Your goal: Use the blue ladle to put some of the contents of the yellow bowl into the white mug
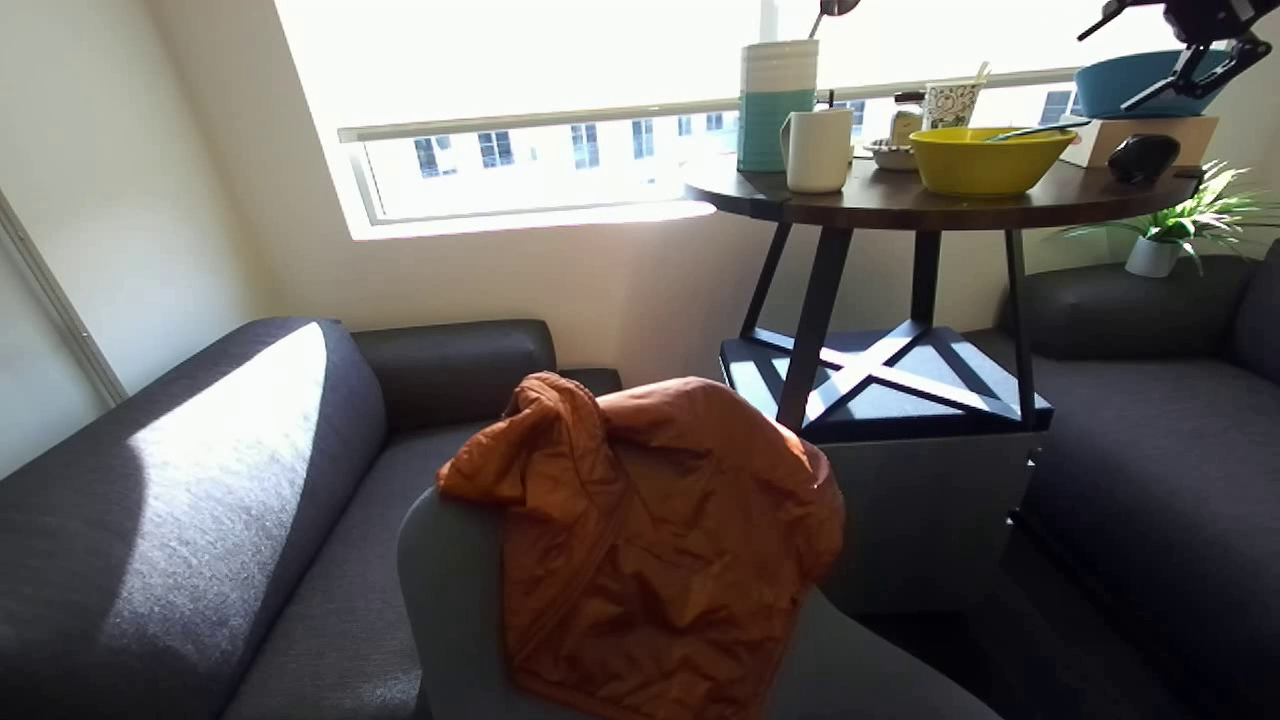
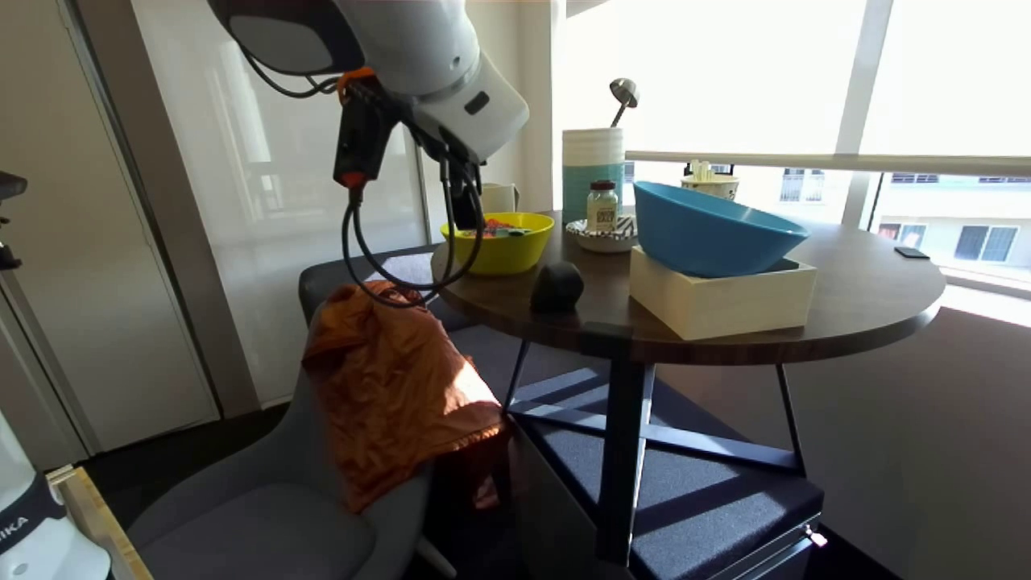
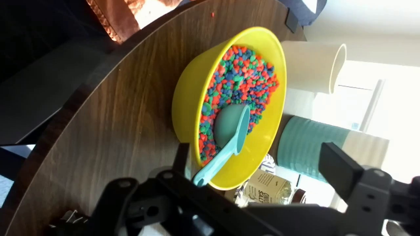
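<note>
The yellow bowl (image 1: 985, 170) stands on the round table; it also shows in an exterior view (image 2: 515, 256) and the wrist view (image 3: 187, 101). It holds small red, green and blue bits. The blue ladle (image 3: 228, 127) rests on the bits, its handle over the rim on the gripper's side; the handle also shows in an exterior view (image 1: 1035, 130). The white mug (image 1: 820, 152) stands beside the bowl, upright; it also shows in the wrist view (image 3: 308, 65). My gripper (image 3: 261, 162) is open and empty; in an exterior view (image 1: 1107, 70) it is above and beyond the handle end.
A wide blue bowl (image 2: 709, 229) sits tilted on a wooden box (image 2: 717, 302). A black rounded object (image 2: 557, 287) is near the table edge. A teal-and-white container (image 1: 777, 120), a salt jar (image 3: 267, 186) and a patterned cup (image 1: 950, 105) stand behind the yellow bowl.
</note>
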